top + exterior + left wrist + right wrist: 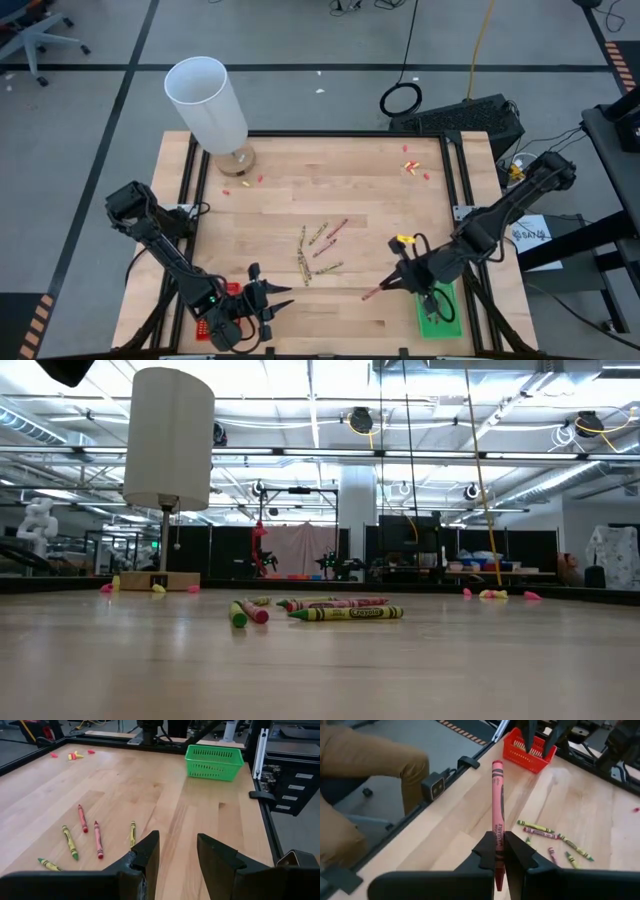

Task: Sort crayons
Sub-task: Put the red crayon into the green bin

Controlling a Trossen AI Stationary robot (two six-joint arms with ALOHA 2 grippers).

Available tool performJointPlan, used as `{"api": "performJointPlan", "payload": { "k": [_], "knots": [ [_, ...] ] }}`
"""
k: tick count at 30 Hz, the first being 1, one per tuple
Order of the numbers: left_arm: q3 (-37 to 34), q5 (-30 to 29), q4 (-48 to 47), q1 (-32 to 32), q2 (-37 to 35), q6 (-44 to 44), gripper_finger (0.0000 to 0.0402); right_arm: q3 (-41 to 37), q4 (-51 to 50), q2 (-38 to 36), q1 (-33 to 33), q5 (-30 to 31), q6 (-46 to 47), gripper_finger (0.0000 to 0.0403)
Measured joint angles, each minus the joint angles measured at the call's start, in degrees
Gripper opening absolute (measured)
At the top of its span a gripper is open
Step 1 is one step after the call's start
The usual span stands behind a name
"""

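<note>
Several crayons [320, 250], olive and reddish, lie loose on the middle of the wooden table; they also show in the low view [330, 610] and the left wrist view [98, 839]. My right gripper [398, 283] is near the green tray [438, 310] at the near right and is shut on a red crayon [497, 795]. My left gripper [280, 298] is open and empty beside the red tray [215, 300] at the near left, its fingers [147, 852] pointing across the table toward the green tray [215, 762]. My right gripper pinches the red crayon between its two fingers near one end [498, 845]. The crayon lies along the fingers and sticks out well past their tips, toward the red tray [532, 750]. It appears clear of the table; its tip [368, 296] points toward the table's near left.
A white lamp [208, 100] on a wooden base stands at the far left. Small red and yellow scraps [245, 183] lie near the far edge [412, 168] and by the lamp. Black rails frame the table. A person's leg in tan trousers [365, 760] is beside the table.
</note>
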Motion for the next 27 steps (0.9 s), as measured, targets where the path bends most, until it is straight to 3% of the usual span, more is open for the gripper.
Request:
{"api": "performJointPlan", "payload": {
  "k": [18,27],
  "knots": [
    [0.0,0.0,-1.3,1.6,0.0,0.1,0.0132,0.0,-3.0,-0.4,0.0,-0.2,-11.4,0.0002],
    [0.0,0.0,-1.3,1.6,0.0,0.0,0.0132,0.0,-3.9,-0.4,0.0,-0.1,-11.8,0.0002]
  ]
}}
